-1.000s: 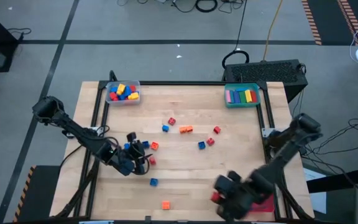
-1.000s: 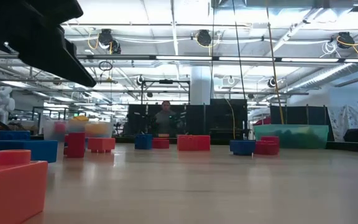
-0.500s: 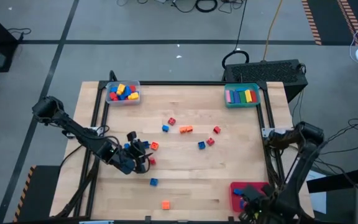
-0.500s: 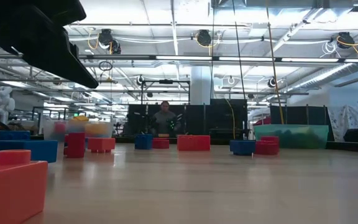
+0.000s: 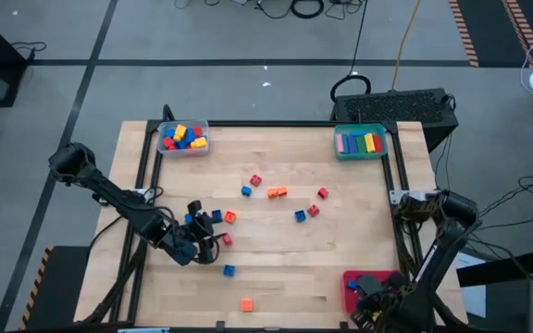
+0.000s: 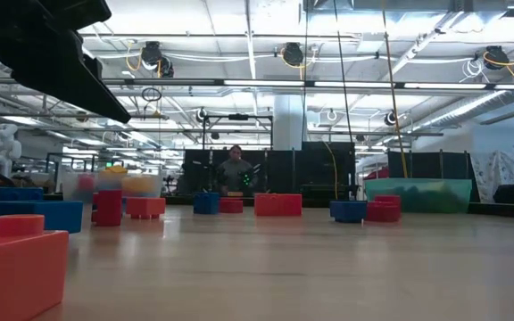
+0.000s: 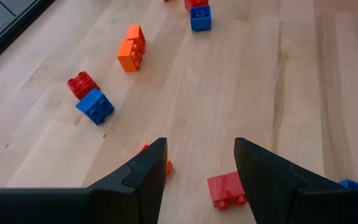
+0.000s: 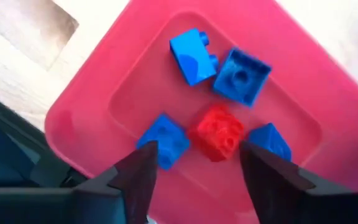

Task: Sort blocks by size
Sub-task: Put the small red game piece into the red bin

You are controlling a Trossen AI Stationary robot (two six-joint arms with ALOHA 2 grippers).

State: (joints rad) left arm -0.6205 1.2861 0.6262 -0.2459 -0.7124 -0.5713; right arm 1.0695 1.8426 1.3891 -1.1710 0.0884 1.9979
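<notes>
Small blocks lie scattered on the wooden table (image 5: 276,250), among them an orange one (image 5: 277,192) and a blue one (image 5: 229,270). My left gripper (image 5: 206,242) hovers open over the table's left middle. In the left wrist view a red block (image 7: 227,190) lies on the wood between its open fingers (image 7: 201,146), and an orange block (image 7: 165,165) shows beside one finger. My right gripper (image 8: 197,146) points down, open, over the red tray (image 5: 352,277) at the near right corner. A red cube (image 8: 219,134) and several blue cubes (image 8: 241,74) lie in the tray below it.
A clear tray (image 5: 183,137) of mixed blocks stands at the far left corner and a teal tray (image 5: 360,141) of long bars at the far right. An orange block (image 5: 246,304) lies near the front edge. Bare wood lies between the arms. A person stands far behind the table.
My right gripper has swung from the near middle of the table toward its right edge and sunk, and now stands over the red tray. My left gripper has stayed in place.
</notes>
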